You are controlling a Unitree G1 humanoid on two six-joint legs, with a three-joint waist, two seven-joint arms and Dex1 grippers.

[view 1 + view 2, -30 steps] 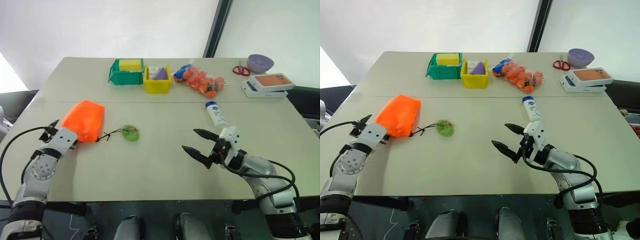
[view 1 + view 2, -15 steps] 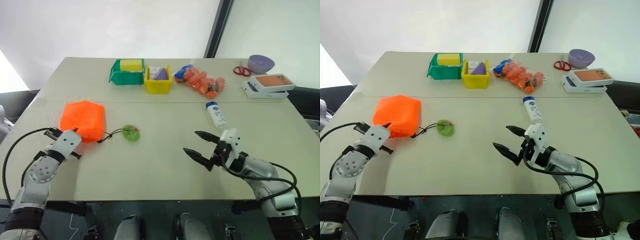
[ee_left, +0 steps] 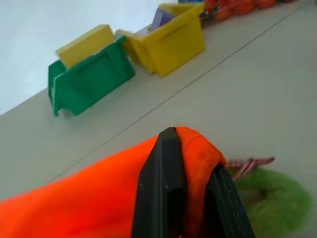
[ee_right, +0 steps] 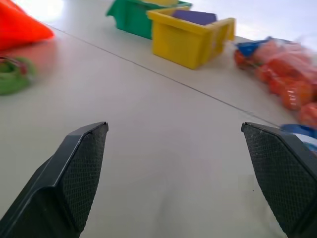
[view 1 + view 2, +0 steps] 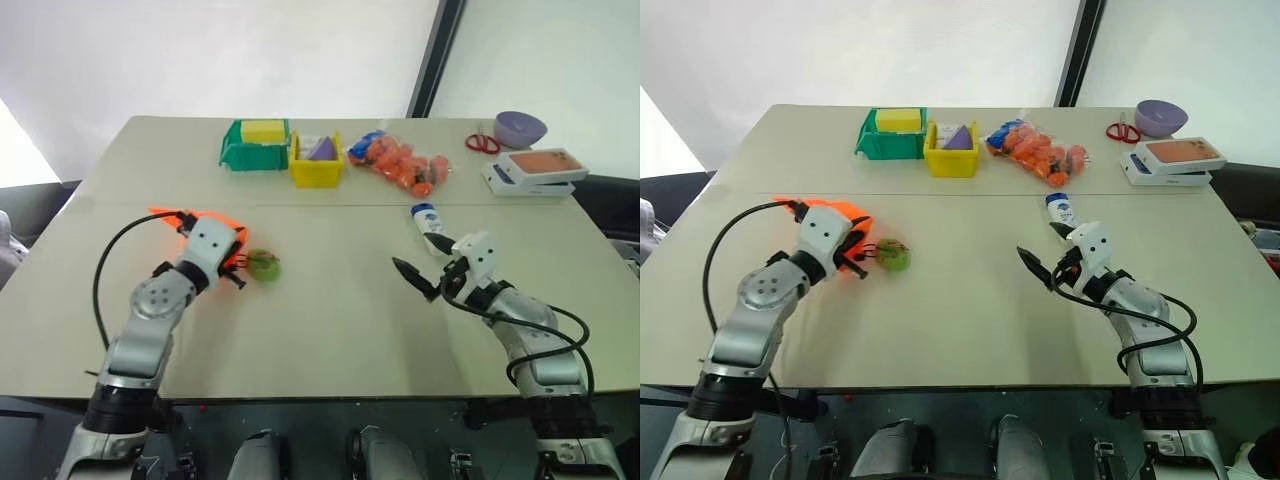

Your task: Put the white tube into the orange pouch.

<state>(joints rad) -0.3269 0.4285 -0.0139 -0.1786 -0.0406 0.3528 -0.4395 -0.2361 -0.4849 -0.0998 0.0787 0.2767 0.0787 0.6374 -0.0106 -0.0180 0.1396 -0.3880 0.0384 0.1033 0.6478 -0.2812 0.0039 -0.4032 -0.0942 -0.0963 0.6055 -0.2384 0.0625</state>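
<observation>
On the table (image 5: 330, 330) — one orange pouch (image 3: 74, 208), one white tube (image 5: 431, 227), two bins (image 5: 285, 152)

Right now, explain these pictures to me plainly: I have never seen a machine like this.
This is a two-armed robot at a table. Each arm ends in a gripper with two black jaws. Two pictures come from cameras in its head, looking down over the arms; the other two come from cameras on each wrist, looking along the jaws.

The left gripper is shut on a fold of the orange pouch, whose cord ends in a green tag. The right gripper is open, near the white tube, which lies on the table.

Farther back are a green bin, a yellow bin, a bag of orange pieces, scissors, a purple bowl and a flat box.
</observation>
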